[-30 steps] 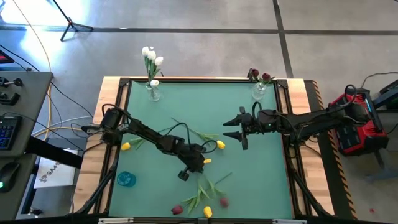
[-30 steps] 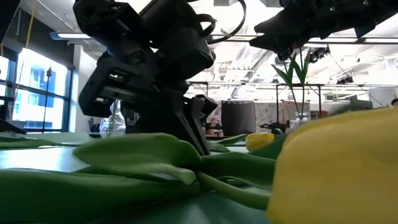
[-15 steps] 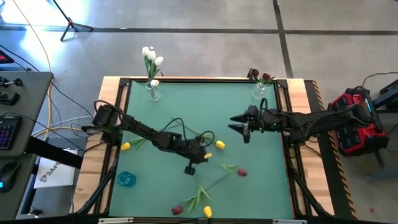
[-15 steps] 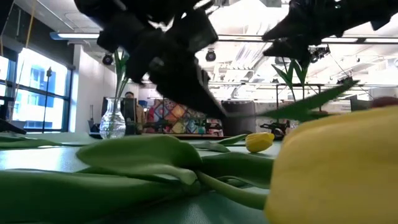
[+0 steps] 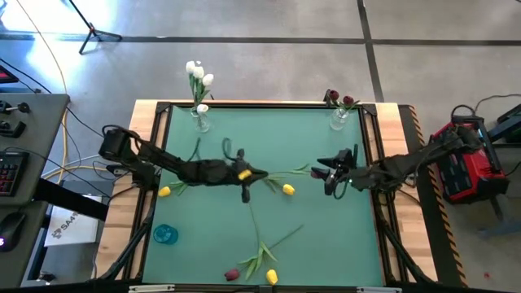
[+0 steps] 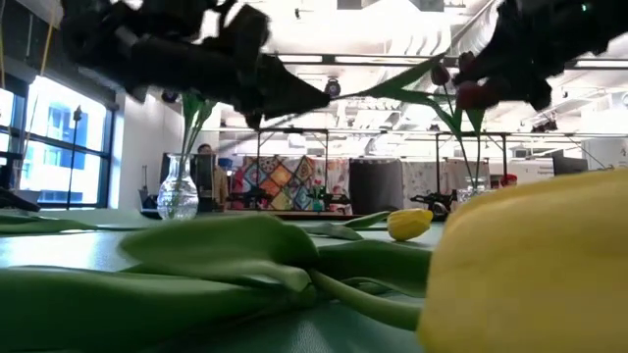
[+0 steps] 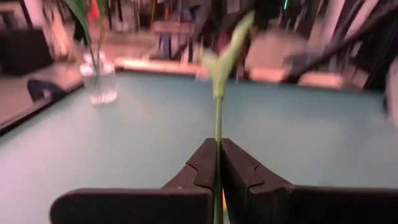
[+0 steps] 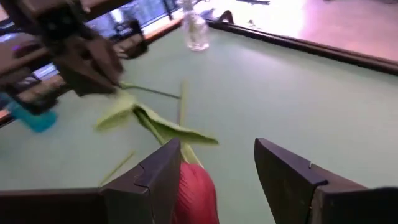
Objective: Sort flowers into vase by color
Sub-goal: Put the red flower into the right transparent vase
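My left gripper [image 5: 247, 181] is over the table's middle, shut on a dark red tulip's green stem [image 5: 285, 172]. The stem runs level toward the table's right, where the tulip's head [image 8: 196, 193] sits between the fingers of my open right gripper [image 8: 216, 149], close beside one finger. Whether that finger touches the head, I cannot tell. A glass vase with white tulips [image 5: 200, 120] stands at the far edge on the left. Another glass vase, holding dark red tulips [image 5: 339, 120], stands at the far edge on the right. My left gripper pinches the red tulip's bare stem [image 7: 217, 134] between its two shut fingers, at the end away from the head. The fingers come level from the table's left and lie along the stem. The tulip is lifted clear, with its leaves [image 7: 227, 50] and head beyond the fingertips.
Yellow tulips lie on the green mat at the left [image 5: 165, 192], in the middle [image 5: 286, 189] and at the near edge [image 5: 272, 278]. A dark red one [image 5: 232, 275] lies beside that last one. A small blue vessel [image 5: 164, 234] stands near-left. A raised frame [image 5: 269, 104] rims the mat.
My left gripper has risen and moved toward the table's far side, carrying the red tulip by its stem off the near part of the mat. The tulip's head has swung from the near edge up to my right gripper, which has shifted slightly toward the right.
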